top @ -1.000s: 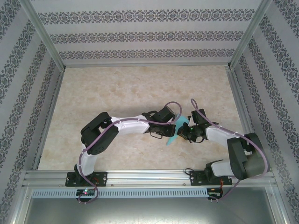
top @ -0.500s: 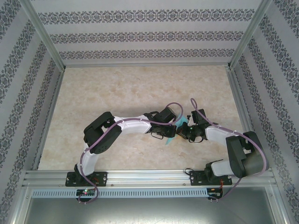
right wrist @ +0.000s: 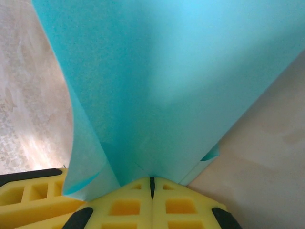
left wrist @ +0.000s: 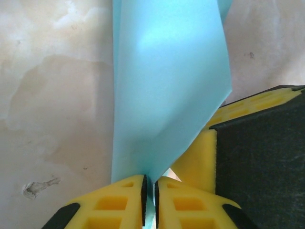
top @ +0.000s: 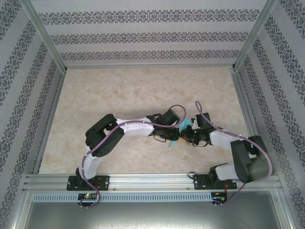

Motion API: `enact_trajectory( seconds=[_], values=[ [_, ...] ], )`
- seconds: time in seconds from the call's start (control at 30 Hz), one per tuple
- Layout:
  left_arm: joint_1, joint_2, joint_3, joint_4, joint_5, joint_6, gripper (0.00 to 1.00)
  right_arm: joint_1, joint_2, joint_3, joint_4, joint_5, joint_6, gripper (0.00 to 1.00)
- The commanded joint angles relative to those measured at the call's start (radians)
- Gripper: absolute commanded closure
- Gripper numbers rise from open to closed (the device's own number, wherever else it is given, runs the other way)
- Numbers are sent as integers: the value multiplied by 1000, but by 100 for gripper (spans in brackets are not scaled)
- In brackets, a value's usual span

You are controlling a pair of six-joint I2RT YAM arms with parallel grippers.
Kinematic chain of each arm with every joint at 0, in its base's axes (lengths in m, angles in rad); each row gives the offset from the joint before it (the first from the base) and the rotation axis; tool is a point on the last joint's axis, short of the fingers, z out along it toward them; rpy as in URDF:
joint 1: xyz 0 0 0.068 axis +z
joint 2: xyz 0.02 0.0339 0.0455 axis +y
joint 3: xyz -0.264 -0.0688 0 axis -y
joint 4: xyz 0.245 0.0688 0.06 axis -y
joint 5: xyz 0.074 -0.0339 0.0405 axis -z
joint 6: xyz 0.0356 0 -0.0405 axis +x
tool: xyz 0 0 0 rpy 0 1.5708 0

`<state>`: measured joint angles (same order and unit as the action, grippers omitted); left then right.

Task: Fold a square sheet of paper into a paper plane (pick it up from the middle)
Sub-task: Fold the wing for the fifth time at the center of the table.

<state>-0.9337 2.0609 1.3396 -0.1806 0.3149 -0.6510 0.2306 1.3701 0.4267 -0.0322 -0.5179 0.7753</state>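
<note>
At the near edge of the tabletop (top: pixel 119 90) your two arms rise from their bases and bend inward. The left one doubles back at the elbow and then reaches right. The right one folds tightly and reaches left, so the wrists meet nose to nose just right of centre.

Your left end effector (left wrist: pixel 149 183) has its yellow pads (left wrist: pixel 119 200) drawn to a thin slit, with the sheet of paper (left wrist: pixel 167 86) pinched in it. Your right end effector (right wrist: pixel 152 183) is pressed fully together on the same sheet (right wrist: pixel 157 86), gripping it from the opposite side.

The light-cyan paper is resting on the tabletop between them and bowed into a curve, with a layer peeling away at the lower left in the right wrist view. Its upper edge runs out of both wrist views. From above, the wrists cover most of it and only a sliver (top: pixel 184 125) shows, so you cannot tell how far it is folded.
</note>
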Motion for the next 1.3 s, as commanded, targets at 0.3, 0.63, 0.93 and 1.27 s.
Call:
enact_trajectory(
  seconds=[0.3,0.63,0.93,1.27],
  values=[
    [-2,-3,-93,180,83,27,79,-21,-33,-40,-46,-23,20,95],
    [5,13,-103,174,77,43,78,-39,-126,-31,-118,-22,22,93],
    [6,22,-89,158,80,66,78,-149,-182,10,-209,-52,-31,84],
    [6,33,-82,159,95,72,77,-154,-183,39,-185,-100,-21,71]
  ],
)
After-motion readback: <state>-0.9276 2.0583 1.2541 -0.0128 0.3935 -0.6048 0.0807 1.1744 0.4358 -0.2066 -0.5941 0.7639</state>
